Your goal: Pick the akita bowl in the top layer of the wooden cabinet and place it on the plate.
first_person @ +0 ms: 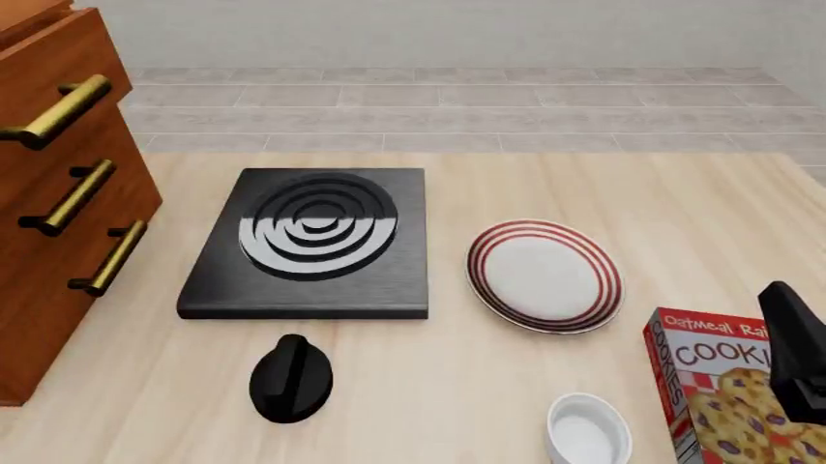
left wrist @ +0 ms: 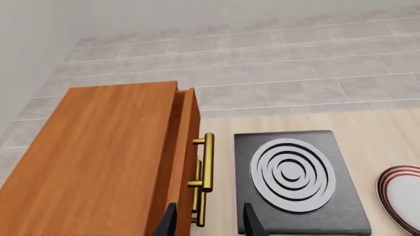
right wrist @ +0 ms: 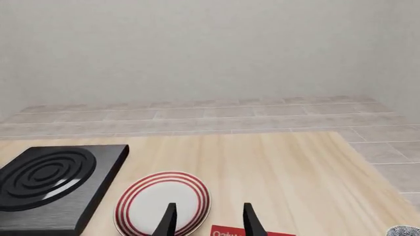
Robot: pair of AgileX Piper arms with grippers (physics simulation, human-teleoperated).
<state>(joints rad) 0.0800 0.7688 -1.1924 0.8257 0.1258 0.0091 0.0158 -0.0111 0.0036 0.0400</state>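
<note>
Hovering with its fingers parted and empty, the left end effector point(left wrist: 208, 221) hangs above the brass handle point(left wrist: 206, 163) of the top layer of the wooden cabinet point(left wrist: 186, 147), which looks only slightly ajar. The right end effector point(right wrist: 208, 220), equally parted and empty, hangs by the cookies box, away from the plate point(right wrist: 163, 203). The akita bowl is hidden, presumably inside. The drawer-opening step seems in hand; next calls for gripping that handle and pulling outward
</note>
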